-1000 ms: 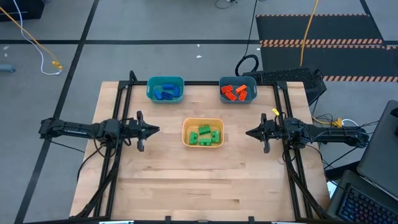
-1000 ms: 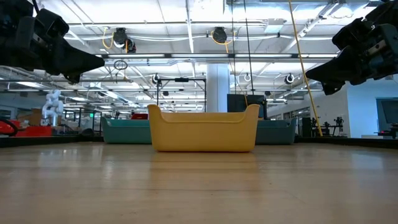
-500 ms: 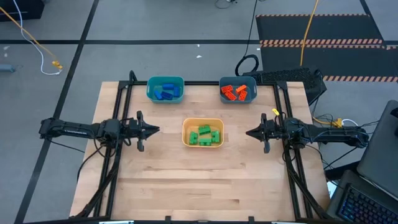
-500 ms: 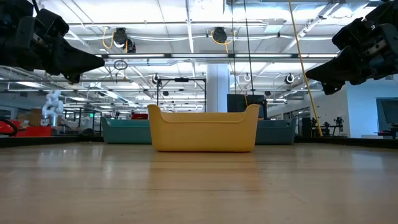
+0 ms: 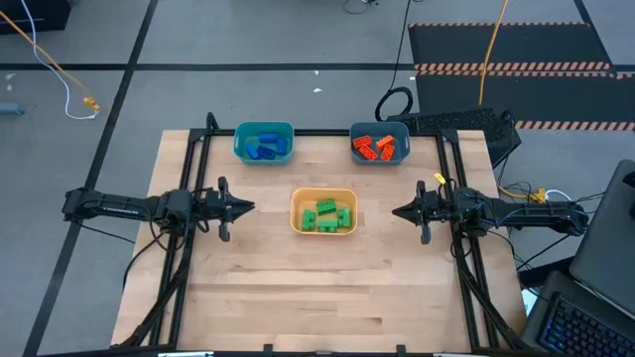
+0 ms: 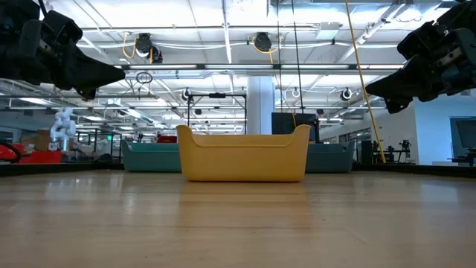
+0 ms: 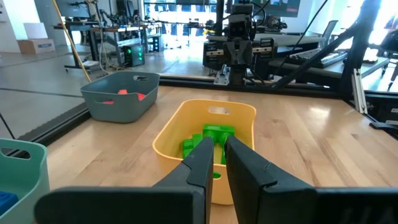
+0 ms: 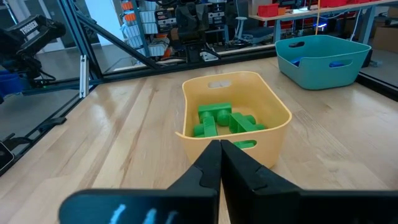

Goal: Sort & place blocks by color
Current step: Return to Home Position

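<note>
The pale planked wooden table [image 5: 298,288] is smooth with a soft satin sheen. The yellow rectangular plastic bin [image 6: 242,160] at its middle looks smooth and matt, as do the teal plastic bin [image 5: 238,144] far left and the grey-blue plastic bin [image 5: 380,126] far right. The green studded plastic blocks [image 5: 325,216], blue studded plastic blocks [image 5: 265,146] and orange studded plastic blocks [image 5: 377,147] are smooth. The black metal frame rail [image 5: 322,132] is matt.

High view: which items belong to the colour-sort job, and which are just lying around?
Job: blue blocks in teal bin, orange blocks in grey-blue bin, green blocks in yellow bin.
Lying about: yellow cable, laptop, black cable coil.
</note>
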